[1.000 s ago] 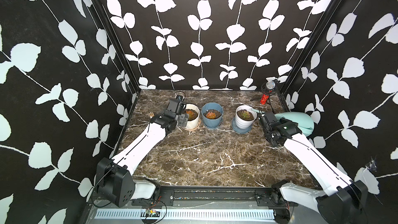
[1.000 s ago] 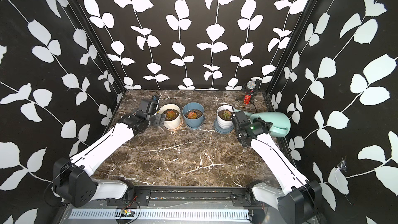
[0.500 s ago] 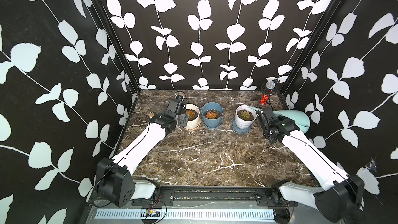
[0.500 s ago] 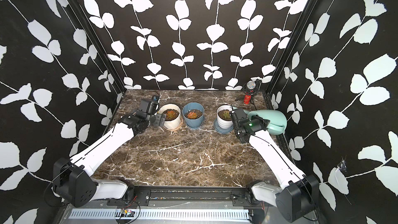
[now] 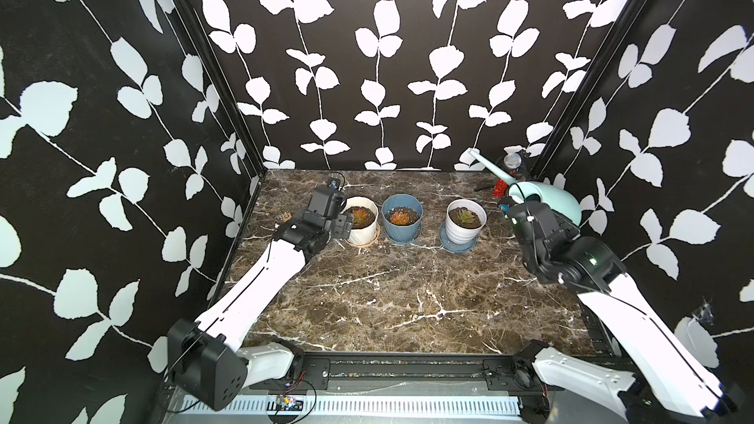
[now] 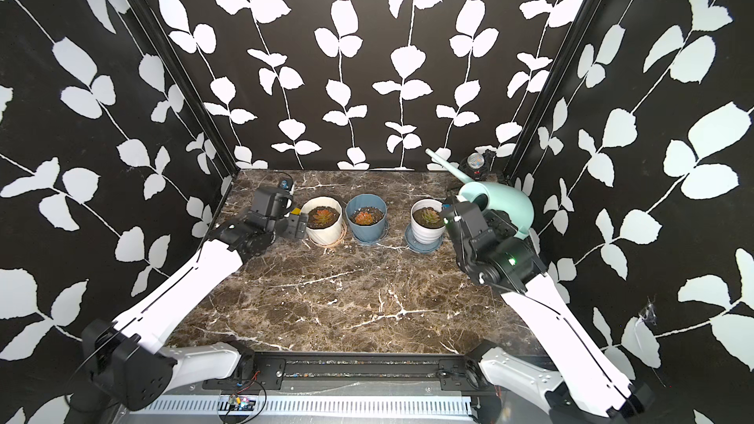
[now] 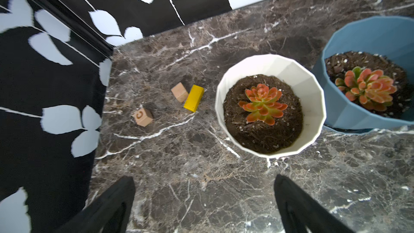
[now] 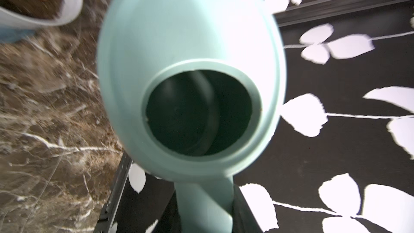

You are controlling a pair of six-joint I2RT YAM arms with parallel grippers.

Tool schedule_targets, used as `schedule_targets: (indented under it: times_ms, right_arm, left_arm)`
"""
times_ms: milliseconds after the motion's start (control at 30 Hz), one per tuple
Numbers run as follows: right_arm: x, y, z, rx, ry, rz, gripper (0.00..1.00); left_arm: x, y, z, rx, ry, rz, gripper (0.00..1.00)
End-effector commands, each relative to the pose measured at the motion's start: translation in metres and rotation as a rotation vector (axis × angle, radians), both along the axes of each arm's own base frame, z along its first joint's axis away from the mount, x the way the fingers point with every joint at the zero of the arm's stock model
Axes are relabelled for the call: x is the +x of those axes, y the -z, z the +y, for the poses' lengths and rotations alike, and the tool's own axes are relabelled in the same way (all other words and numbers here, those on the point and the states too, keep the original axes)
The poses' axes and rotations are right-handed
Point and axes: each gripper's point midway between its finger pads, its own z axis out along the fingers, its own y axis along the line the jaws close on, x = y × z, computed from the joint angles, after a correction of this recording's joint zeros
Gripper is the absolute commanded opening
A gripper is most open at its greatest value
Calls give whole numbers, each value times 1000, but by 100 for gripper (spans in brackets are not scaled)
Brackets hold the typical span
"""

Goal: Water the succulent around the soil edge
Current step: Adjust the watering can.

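Since the earlier frames, the right gripper (image 8: 206,217) has raised the watering can (image 5: 561,205) and tipped its spout (image 5: 485,163) up toward the back wall (image 5: 387,75); it is clamped on the can's handle (image 8: 201,198). On the marble table (image 5: 408,299) we note a cream pot (image 5: 363,232), blue pot (image 5: 402,234) and white pot (image 5: 465,234) in a row near the back. The left gripper (image 7: 203,198) hangs, jaws wide apart, just beside the cream pot. The white pot's succulent (image 5: 466,217) sits nearest the can.

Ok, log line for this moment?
right jaws: shut on watering can handle | spout: up, not pouring | left jaws: open, empty, beside cream pot
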Motion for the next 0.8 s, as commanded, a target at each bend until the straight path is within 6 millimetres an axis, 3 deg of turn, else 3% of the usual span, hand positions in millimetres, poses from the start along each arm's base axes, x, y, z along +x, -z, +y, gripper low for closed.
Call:
schedule_targets:
  times_ms: [0,133,400,600,767]
  right_arm:
    - [-4,-5,10,-142,-5,-12,0]
    - [10,-4,31,-342,-34,18,0]
    - [42,-12,74,-509,-108,4,0]
    - [56,-13,94,-558,-133,22,0]
    - [58,-23,95,-537,-122,-1,0]
  left_arm:
    - [-10,-25,17,45,-31,-29,99]
    - [-18,-28,25,80,-37,-23,99]
    - [-25,-19,33,89,-40,10,99]
    - [-24,-14,37,57,-44,17,99]
    - [-23,-13,39,41,-50,12,99]
